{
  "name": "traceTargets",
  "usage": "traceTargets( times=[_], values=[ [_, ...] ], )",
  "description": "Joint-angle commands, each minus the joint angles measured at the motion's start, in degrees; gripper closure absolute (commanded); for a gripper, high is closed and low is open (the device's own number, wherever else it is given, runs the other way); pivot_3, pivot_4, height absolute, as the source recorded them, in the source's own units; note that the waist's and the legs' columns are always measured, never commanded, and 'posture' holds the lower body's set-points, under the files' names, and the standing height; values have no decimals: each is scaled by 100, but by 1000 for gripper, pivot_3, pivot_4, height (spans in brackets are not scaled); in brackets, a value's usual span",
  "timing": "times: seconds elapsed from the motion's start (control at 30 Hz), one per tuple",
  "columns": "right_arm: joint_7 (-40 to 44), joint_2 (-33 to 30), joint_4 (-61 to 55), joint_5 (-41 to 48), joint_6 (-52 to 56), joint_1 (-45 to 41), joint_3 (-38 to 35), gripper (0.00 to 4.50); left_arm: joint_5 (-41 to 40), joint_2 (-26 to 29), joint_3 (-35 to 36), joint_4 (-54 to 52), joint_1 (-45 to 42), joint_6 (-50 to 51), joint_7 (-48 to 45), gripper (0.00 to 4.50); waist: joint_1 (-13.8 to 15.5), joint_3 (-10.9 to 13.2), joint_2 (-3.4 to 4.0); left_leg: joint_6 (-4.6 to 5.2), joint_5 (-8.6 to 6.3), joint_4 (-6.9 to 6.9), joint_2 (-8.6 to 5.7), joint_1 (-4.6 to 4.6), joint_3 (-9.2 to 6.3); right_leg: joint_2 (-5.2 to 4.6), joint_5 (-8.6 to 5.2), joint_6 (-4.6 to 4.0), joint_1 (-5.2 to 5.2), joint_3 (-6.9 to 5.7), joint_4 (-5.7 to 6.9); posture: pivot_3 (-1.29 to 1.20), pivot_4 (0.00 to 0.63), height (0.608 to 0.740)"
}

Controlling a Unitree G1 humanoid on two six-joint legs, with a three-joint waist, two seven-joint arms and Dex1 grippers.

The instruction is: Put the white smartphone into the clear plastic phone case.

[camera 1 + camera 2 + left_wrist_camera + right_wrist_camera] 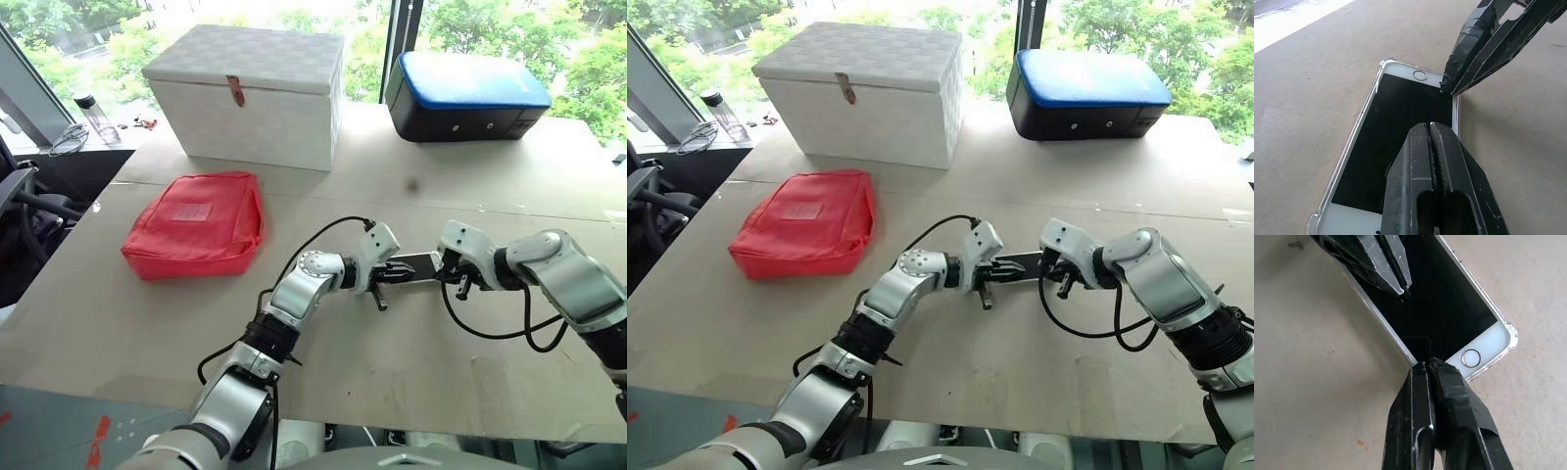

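The white smartphone (pixel 1396 132) lies flat, screen up, on the tan table (pixel 411 362) between my two grippers. The clear plastic phone case (pixel 1383 63) wraps its edge, and the case's see-through bumper corners (pixel 1511 331) stick out past the phone's frame. My left gripper (pixel 1429 126) is shut with nothing between its fingers, and its tip rests over the black screen. My right gripper (pixel 1425 363) is also shut and empty. Its tip meets the phone's long edge near the home button. In the left eye view the phone (pixel 419 264) shows as a dark strip between the left gripper (pixel 397 275) and the right gripper (pixel 453 271).
A red zip pouch (pixel 196 227) lies to the left. A white lidded box (pixel 250 93) and a black case with a blue top (pixel 465 93) stand at the back. A bottle (pixel 93 116) stands at the far left. Cables hang from both wrists.
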Motion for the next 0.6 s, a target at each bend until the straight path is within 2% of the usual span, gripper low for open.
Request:
traceTargets(
  times=[0.03, 0.1, 0.17, 0.23, 0.3, 0.33, 0.37, 0.4, 0.5, 0.53, 0.6],
  values=[
    [-148, 38, 414, -138, 60, 503, 449, 4500, 19, 13, -46, -244, 103, 32, 44, 4409, 1, -4, -6, -1, -1, 0, 0, 0, 0, 0, 0, 0, 0, -1, 0, 0, 150, 740],
    [-370, 130, 235, -71, -138, 671, 26, 4500, -17, 37, 26, -358, 166, -65, 74, 4409, 3, -8, -13, -2, -1, -2, 0, 1, -1, -1, 0, 0, 0, -2, 0, 0, 150, 740],
    [-856, 720, 72, 264, -827, 883, -1000, 4500, -133, -2, 253, -514, 245, -381, 184, 4409, 6, -3, -21, -3, -2, -2, 0, 1, -1, -3, 0, 0, 0, -2, 0, 0, 150, 740],
    [-1321, 1531, -172, 822, -1539, 1054, -2219, 4500, -408, -184, 728, -746, 336, -747, 507, 4409, -1, 50, 5, -4, -3, -5, 0, -3, -4, -8, 1, 1, -3, -6, 0, 0, 150, 740],
    [-1637, 1896, -418, 1051, -1821, 1133, -2886, 4500, -750, -349, 1211, -1022, 409, -705, 832, 4409, 4, 119, 50, -4, -2, -11, 0, -16, -2, -14, 15, 25, -19, -8, 0, 0, 150, 740],
    [-1699, 1954, -601, 1151, -1824, 1228, -3038, 3931, -984, -417, 1424, -1219, 454, -571, 916, 3889, 10, 142, 70, -4, -1, -10, -1, -33, 0, -15, 26, 39, -34, -10, 0, 0, 150, 740],
    [-1738, 1956, -822, 1165, -1884, 1372, -3087, 3659, -1121, -456, 1605, -1410, 491, -465, 1058, 3625, 26, 151, 81, -4, 0, 2, -1, -59, -2, -15, 30, 40, -51, -18, 4, 0, 150, 740],
    [-1855, 1985, -1003, 1142, -1929, 1510, -3121, 3069, -1191, -438, 1721, -1614, 548, -356, 1179, 3078, 31, 152, 80, -4, 2, 12, -1, -87, -2, -14, 31, 38, -75, -22, 13, 0, 150, 740],
    [-2069, 2092, -1328, 1199, -2082, 1838, -3249, 1708, -1281, -316, 1954, -2132, 736, -122, 1531, 1699, 33, 152, 80, -8, 32, 10, -6, -86, 0, -3, 43, 14, -65, -29, 9, 0, 150, 740],
    [-2088, 2075, -1411, 1204, -2157, 1988, -3301, 1074, -1318, -232, 2020, -2346, 844, -15, 1614, 1104, 31, 155, 81, -9, 30, 4, -8, -86, 1, 15, 42, 14, -64, -29, 1, 0, 150, 740],
    [-2139, 2079, -1546, 1276, -2280, 2291, -3468, 258, -1456, -69, 2128, -2796, 1089, 252, 1722, 265, 37, 166, 80, -9, 29, 3, -11, -87, 2, 29, 40, 16, -64, -28, -1, 0, 150, 740]
  ],
)
